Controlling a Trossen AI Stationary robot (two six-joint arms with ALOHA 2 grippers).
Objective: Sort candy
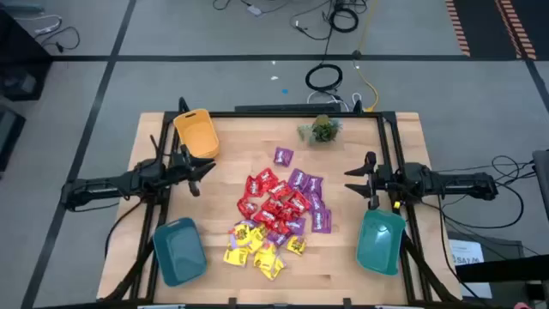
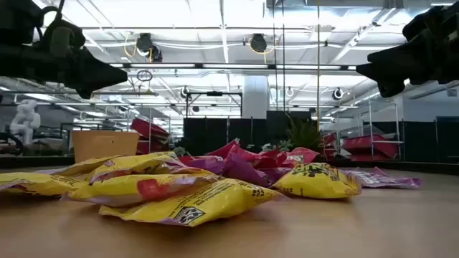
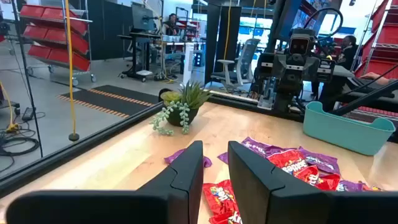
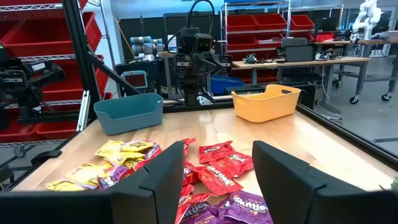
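Note:
A pile of candy packets lies in the middle of the table: red ones (image 1: 273,199) in the centre, purple ones (image 1: 307,190) toward the right and far side, yellow ones (image 1: 256,245) toward the near edge. One purple packet (image 1: 283,155) lies apart on the far side. My left gripper (image 1: 206,167) hovers open to the left of the pile, its fingers (image 3: 186,168) level and pointing at the candy with nothing between them. My right gripper (image 1: 352,178) hovers open to the right of the pile, also with nothing between its fingers (image 4: 168,168). Both stand above the table top (image 2: 100,75) (image 2: 380,75).
An orange bin (image 1: 196,133) stands at the far left, a teal bin (image 1: 178,251) at the near left and another teal bin (image 1: 380,242) at the near right. A small green plant (image 1: 322,130) stands at the far edge. Bare wood surrounds the pile.

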